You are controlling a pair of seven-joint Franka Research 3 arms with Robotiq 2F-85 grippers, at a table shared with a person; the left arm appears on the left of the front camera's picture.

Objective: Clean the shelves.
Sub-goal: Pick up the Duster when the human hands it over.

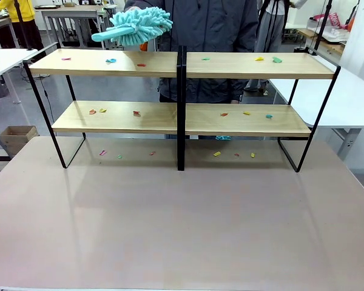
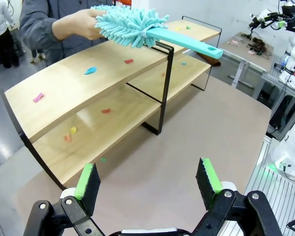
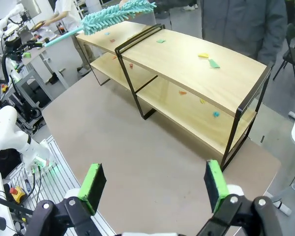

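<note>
At the far side of the pale grey-brown bench (image 1: 182, 224), the wide two-tier shelves of light-wood boards on a thin black metal frame (image 1: 181, 103) are set lengthwise, with a person in a dark grey jacket standing just behind them. A fluffy turquoise microfibre duster with a flat turquoise plastic handle (image 1: 136, 27) is held at its fluffy end by the person's hand (image 2: 78, 24) over the left half of the top board (whether the fibres touch the wood cannot be told), the handle pointing away from the hand. Small coloured scraps (image 1: 111, 60) are scattered over both boards on either side of the black centre divider, and a few more lie on the bench beneath the lower board. The left end effector (image 2: 147, 169) is seen over the bench, apart from the shelves, its green-padded fingers spread wide and gripping nothing; the right end effector (image 3: 154, 172) is likewise wide open and empty.
</note>
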